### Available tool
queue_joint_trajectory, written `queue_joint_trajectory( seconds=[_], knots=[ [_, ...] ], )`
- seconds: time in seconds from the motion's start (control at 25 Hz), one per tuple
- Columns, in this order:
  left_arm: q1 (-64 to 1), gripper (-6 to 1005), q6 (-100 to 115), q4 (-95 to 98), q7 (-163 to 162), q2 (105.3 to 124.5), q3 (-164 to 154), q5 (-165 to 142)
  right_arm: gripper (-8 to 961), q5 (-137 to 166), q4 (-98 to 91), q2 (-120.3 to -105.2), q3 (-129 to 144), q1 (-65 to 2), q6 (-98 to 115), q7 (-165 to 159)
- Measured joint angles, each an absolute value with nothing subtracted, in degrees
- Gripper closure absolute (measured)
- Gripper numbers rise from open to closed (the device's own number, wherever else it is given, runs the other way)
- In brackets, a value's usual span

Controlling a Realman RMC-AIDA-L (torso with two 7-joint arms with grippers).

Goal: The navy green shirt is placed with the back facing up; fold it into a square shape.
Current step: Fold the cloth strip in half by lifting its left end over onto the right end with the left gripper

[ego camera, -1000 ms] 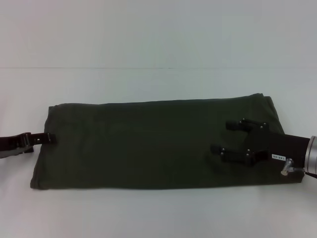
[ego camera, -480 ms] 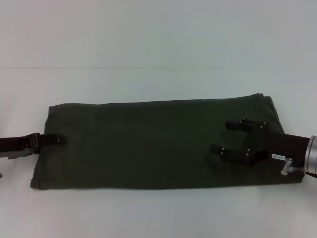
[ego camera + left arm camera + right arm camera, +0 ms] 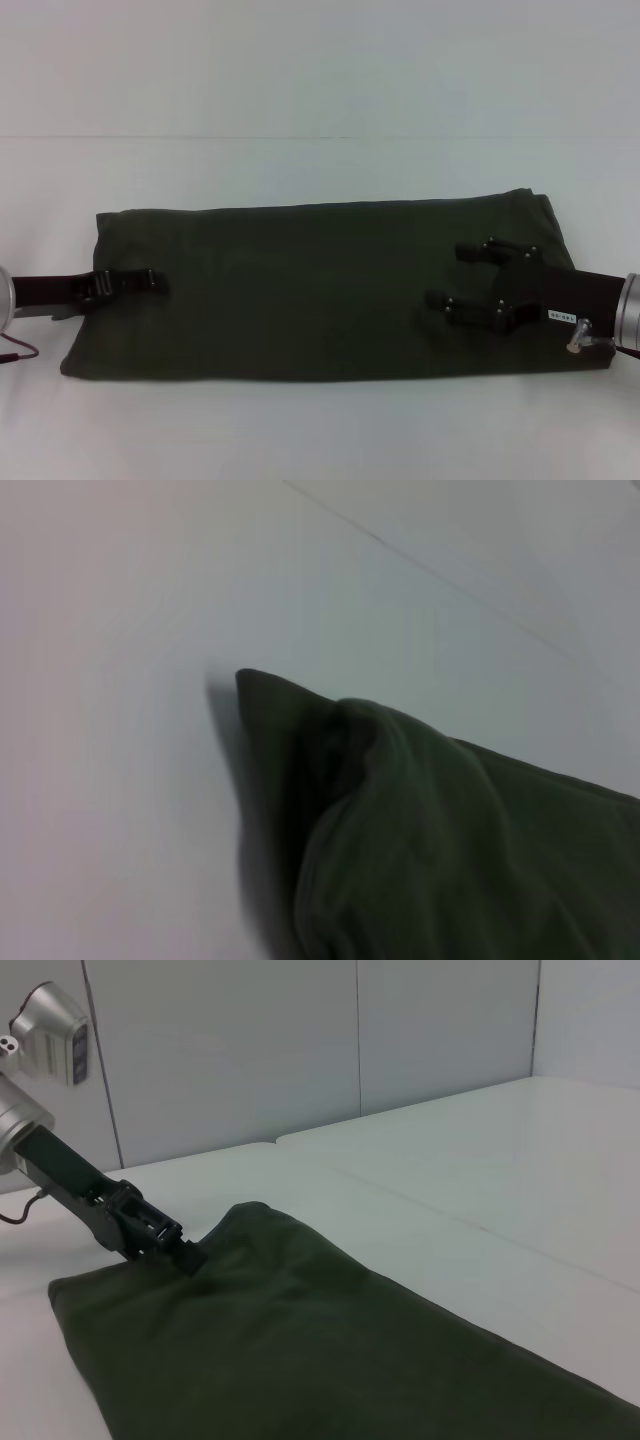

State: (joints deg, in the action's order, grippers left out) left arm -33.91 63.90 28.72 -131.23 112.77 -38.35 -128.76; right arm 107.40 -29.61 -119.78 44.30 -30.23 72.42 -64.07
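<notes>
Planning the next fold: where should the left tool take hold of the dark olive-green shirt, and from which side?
Probably the short left-end edge of the dark olive-green shirt, approached from the robot's left, low: it lies as a long flat band, so that end folds across toward the right tool.

What can't be made out around the folded cloth

The large dark olive-green soft fabric shirt (image 3: 320, 290) shows only plain cloth, any underside hidden against the white table (image 3: 320, 90); in both wrist views it runs off the picture's edge. The black left gripper (image 3: 135, 283) reaches over the cloth's left end, its fingers too small and dark to read. The left wrist view is blurred, showing none of that arm's own fingers.
</notes>
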Motion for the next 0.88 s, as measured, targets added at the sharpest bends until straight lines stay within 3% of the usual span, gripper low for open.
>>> queue_joint_trajectory(
  seconds=[0.88],
  knots=[
    [-34.7,171,66.9,29.7,-132.5,113.38,-38.1,-128.8,85,107.3,-29.6,-119.78,44.3,-30.4,72.4,-64.2]
  ],
)
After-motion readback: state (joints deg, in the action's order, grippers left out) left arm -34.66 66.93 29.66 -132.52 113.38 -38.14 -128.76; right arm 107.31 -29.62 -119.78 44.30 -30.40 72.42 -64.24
